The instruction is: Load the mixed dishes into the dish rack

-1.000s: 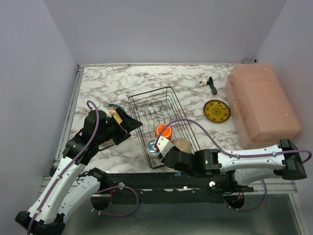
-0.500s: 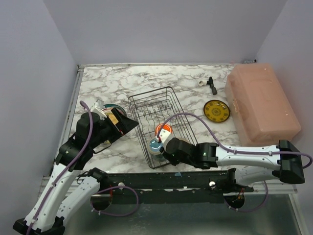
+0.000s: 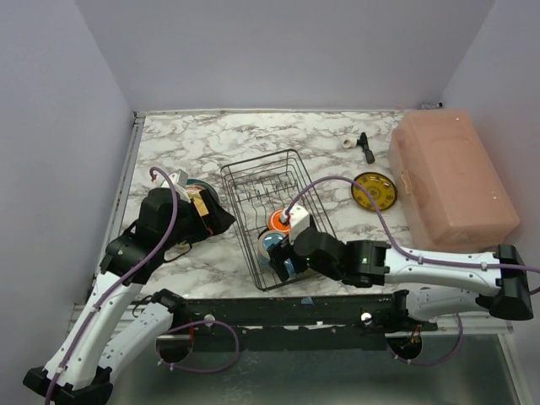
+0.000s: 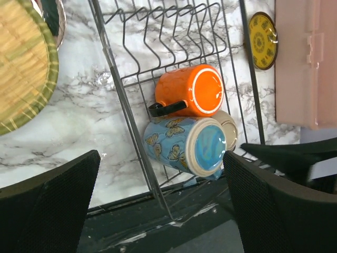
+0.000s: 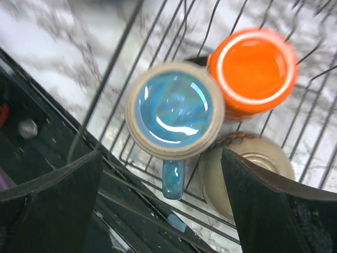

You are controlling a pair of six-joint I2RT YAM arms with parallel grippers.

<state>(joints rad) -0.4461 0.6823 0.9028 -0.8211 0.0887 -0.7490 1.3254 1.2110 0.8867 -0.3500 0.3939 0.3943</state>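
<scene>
Right tool (image 5: 160, 155) spread wide, empty, over blue mug (image 5: 175, 110) in dish rack (image 5: 105, 79). My left tool (image 4: 161, 155) is wide open and empty.

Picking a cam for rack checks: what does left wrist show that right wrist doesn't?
Left wrist only: green-rimmed plate, small yellow plate and pink box, all outside the dish rack. Right wrist only: a clear view of the handle of the blue mug. Both: orange mug, blue mug and bowl inside the rack.
</scene>
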